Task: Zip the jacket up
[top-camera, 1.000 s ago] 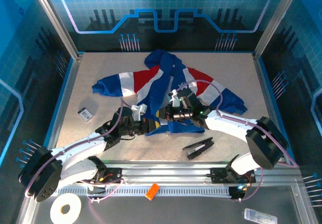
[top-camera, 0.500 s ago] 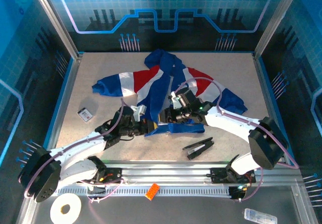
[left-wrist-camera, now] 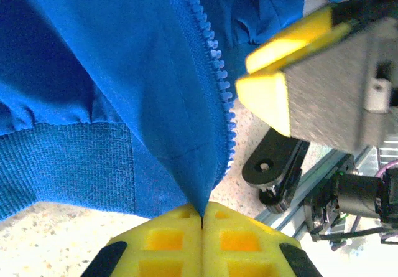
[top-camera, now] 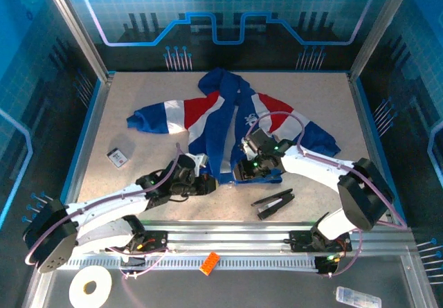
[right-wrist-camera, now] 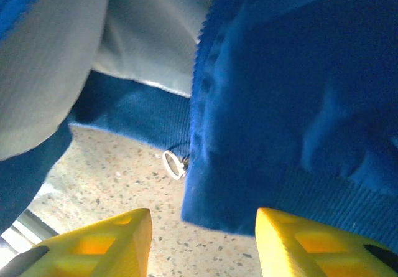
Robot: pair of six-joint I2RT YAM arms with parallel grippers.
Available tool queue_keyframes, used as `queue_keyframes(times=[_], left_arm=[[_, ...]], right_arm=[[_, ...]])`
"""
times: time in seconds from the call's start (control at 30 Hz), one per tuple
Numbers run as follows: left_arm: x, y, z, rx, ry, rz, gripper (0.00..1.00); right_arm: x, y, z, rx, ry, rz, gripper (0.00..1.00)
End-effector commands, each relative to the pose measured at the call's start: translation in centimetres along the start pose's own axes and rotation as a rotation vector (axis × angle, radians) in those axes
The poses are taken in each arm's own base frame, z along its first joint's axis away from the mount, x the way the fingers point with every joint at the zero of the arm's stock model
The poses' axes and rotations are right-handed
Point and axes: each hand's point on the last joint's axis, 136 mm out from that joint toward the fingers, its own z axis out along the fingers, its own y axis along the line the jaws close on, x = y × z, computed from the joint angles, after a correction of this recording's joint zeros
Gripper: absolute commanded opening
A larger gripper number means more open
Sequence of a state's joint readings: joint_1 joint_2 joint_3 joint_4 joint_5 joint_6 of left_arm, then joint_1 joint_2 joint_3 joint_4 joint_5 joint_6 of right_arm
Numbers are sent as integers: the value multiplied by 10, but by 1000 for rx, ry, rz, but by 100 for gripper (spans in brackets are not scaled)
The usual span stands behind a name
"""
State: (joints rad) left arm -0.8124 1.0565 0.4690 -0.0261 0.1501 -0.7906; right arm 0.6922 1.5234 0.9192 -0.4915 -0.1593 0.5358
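The blue hooded cloth jacket with red and white bands (top-camera: 228,124) lies on the speckled table (top-camera: 131,93). The left claw (left-wrist-camera: 202,218) pinches its bottom edge by the zip (left-wrist-camera: 217,78). The right claw (right-wrist-camera: 202,227) hangs half open; it should close right on the small white ring (right-wrist-camera: 174,164).

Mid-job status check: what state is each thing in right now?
Jacket: spread on the table, front unzipped.
Zipper: open, one row of teeth bare along the front edge.
Left hand: shut on the jacket's bottom corner.
Right hand: open, straddling a hem corner, not gripping.
Black clip: lying on the table, untouched.
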Motion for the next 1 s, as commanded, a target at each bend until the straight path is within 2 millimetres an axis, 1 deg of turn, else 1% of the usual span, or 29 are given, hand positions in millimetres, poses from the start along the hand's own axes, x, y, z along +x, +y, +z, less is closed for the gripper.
queue_keyframes(times=[0.0,0.1,0.23,0.33,0.43,0.5,0.6,0.67,0.7,0.77,0.87,0.97], left_arm=[[12,10,-4,-50,1,-20,0],[19,17,-8,-72,-3,-31,0],[17,24,-14,-95,-35,-29,0],[12,22,-14,-100,-44,-6,0],[9,18,-8,-107,-28,20,0],[6,14,-3,-111,-16,31,0],[3,9,4,-93,-19,30,0],[0,3,8,-77,-15,36,0],[-1,0,9,-73,-9,45,0],[-4,-4,9,-79,6,67,0],[-11,-10,9,-84,9,94,0],[-24,-11,10,-79,-23,76,0]], right_arm=[[-2,-3,9,14,41,-20,47],[-3,-1,19,3,59,-20,47],[-5,0,30,10,75,-21,47],[-1,1,35,29,103,-32,47],[8,3,38,48,127,-50,46],[13,8,36,50,134,-67,40],[9,10,25,68,91,-95,23],[0,15,11,62,36,-108,13],[-5,19,2,51,3,-113,9],[-15,30,-16,19,-62,-120,6],[-26,46,-42,-29,-132,-144,4],[-30,54,-54,-45,-154,-189,4]])
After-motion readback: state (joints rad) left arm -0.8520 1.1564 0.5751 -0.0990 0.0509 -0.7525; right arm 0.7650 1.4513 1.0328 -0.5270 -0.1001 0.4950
